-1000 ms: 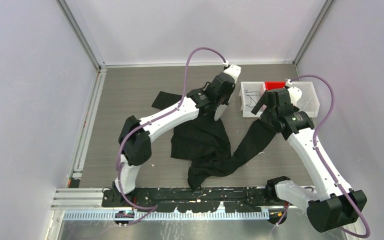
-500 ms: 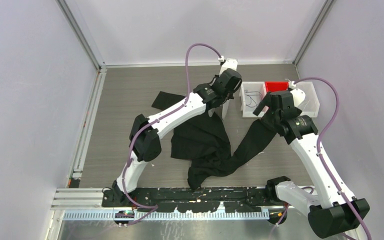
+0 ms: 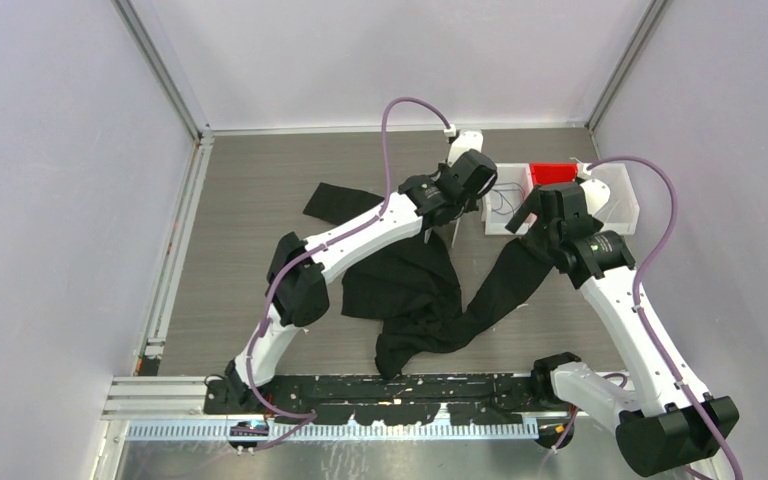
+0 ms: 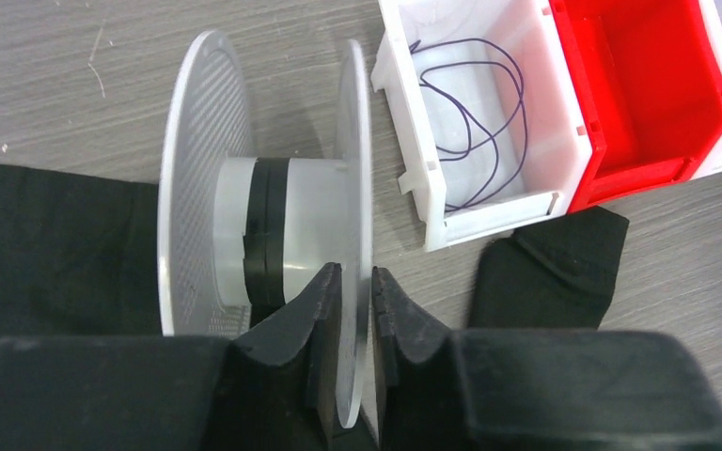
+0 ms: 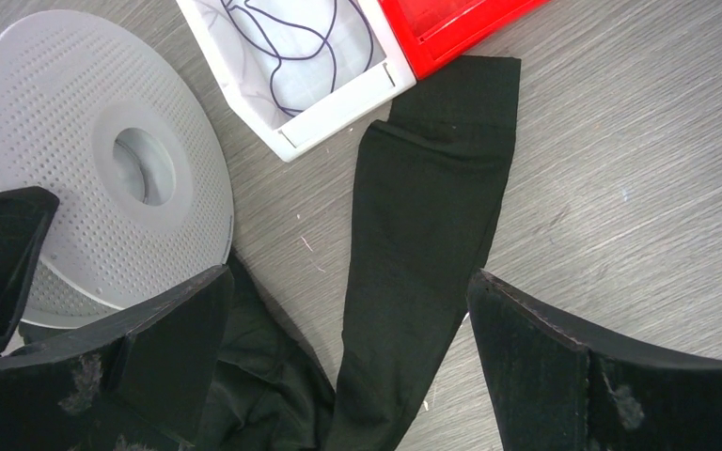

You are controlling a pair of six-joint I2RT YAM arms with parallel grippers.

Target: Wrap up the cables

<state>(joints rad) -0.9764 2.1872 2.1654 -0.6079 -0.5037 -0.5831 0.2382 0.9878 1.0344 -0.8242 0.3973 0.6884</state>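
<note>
The cable is a thin dark loopy wire lying in the white bin; it also shows in the top view and the right wrist view. My left gripper is opening around one flange of the white plastic spool, upright just left of the bin. A dark band circles the spool's hub. In the top view the left gripper is beside the bin. My right gripper is open and empty above the black cloth, near the bin and the spool.
A red bin sits against the white bin's right side, with a clear bin beyond it. The large black cloth sprawls across the table's middle. The enclosure walls stand close at the back and right.
My left gripper has moved the spool slightly to the right and turned it a little. The right arm has shifted slightly.
</note>
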